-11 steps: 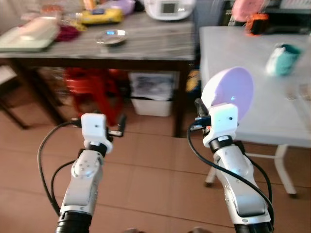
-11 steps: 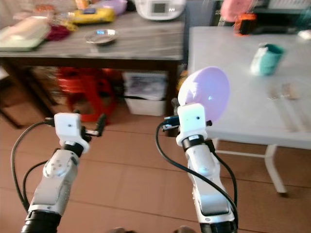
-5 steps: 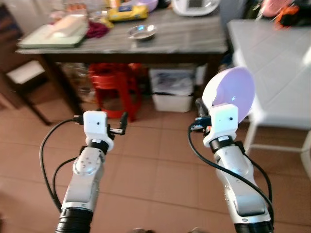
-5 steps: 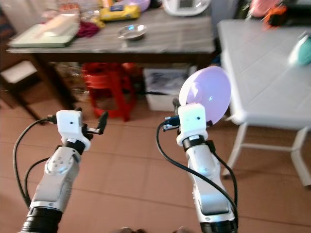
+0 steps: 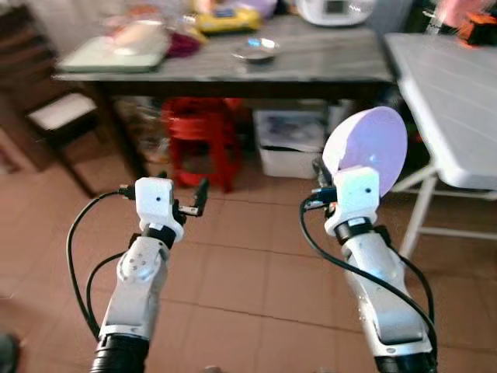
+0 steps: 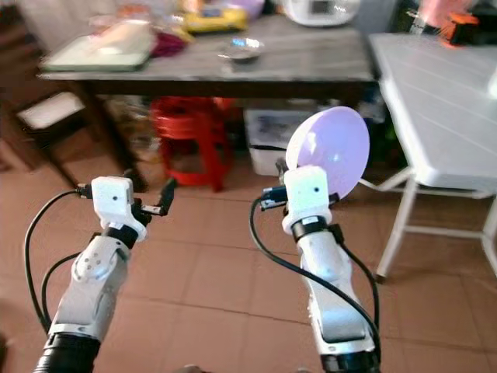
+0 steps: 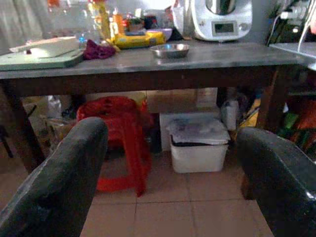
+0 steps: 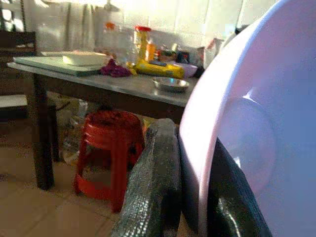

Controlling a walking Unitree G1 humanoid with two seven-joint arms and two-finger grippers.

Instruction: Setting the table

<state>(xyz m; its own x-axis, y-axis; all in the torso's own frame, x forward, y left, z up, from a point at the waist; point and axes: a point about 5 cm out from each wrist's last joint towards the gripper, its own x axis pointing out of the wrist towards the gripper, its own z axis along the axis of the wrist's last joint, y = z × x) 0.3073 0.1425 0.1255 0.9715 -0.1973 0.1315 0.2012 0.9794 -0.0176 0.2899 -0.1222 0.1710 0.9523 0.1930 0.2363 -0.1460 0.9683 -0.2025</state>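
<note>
Two silver arms reached forward over a floor of reddish-brown tiles (image 5: 233,287). The right gripper (image 8: 192,187) was clenched on the rim of a pale lilac round plastic bowl (image 5: 369,148), held on edge and upright above the wrist, its hollow side facing the head camera. In the right wrist view one black finger (image 8: 153,187) lay against the outer side of the rim and the other against the inner side, the rim pinched between them. The bowl was held in the air, between the two tables and touching neither.

The left gripper (image 5: 198,202) was held at a similar height above the tiles, its two black fingers (image 7: 59,182) spread well apart and released, with nothing between them.

Ahead stood a dark wooden table with a grey streaked top (image 5: 311,66). On it were a small shallow metal dish (image 5: 256,48), a yellow packet (image 5: 225,17), a white kitchen appliance with a display (image 7: 222,19) and a pale green tray (image 5: 116,54). Beneath it were a red plastic stool (image 5: 198,136) and a white lidded bin (image 5: 291,144). To the robot's right stood a white slatted table (image 5: 454,101) on white legs.
</note>
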